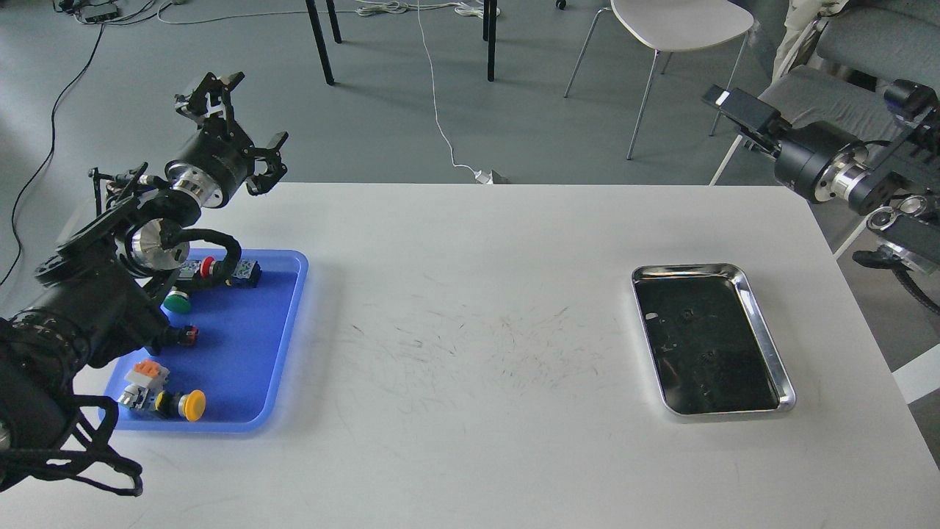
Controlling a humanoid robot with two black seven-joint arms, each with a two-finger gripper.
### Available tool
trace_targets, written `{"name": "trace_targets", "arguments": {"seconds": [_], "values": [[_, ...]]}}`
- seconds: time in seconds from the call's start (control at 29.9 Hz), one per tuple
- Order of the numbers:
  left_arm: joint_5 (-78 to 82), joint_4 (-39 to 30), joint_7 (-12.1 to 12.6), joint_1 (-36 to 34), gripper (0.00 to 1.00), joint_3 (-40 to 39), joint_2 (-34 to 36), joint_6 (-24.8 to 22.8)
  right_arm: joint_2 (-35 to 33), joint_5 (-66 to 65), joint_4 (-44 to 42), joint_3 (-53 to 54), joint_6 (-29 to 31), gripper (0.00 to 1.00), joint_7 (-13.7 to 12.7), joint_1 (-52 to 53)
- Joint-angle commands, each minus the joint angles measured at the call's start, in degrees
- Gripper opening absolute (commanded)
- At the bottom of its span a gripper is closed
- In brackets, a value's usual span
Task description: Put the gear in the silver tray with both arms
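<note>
My left pincer (233,121) hangs spread wide above the blue tray (290,323), my right pincer (738,106) could be open or pressed together, it is hard to tell, and the silver tray (764,330) sits on the counter (470,308) right.

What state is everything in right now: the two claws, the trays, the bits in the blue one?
Left gripper: open, raised, holding nothing.
Right gripper: raised beyond the table edge, open or shut unclear.
Silver tray: empty, flat on the table.
Blue tray: holds several push buttons, lying loose.
</note>
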Motion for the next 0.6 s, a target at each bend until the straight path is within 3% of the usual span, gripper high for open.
{"name": "trace_targets", "arguments": {"seconds": [0.0,0.1,0.4,0.57], "values": [[0.0,-0.2,1.4,-1.3,0.99,0.3,-0.2,-1.1,0.6,8.5,0.1,1.7,0.1,0.99,0.0,-1.3],[0.0,-0.5,4.8,-1.9,0.99,0.0,-0.6,-1.8,0.7,18.9,0.0,1.3,0.2,0.99,0.0,-1.6],[-1.0,-0.9,4.2,-0.6,0.99,-0.6,-4.0,-1.8,2.0,37.8,2.6,1.7,0.2,0.99,0.0,-3.6],[-2.6,-3.6,4.0,0.1,0.99,-3.0,-3.1,-1.8,2.3,45.4,4.7,3.0,-0.5,0.99,-1.5,-3.8]]}}
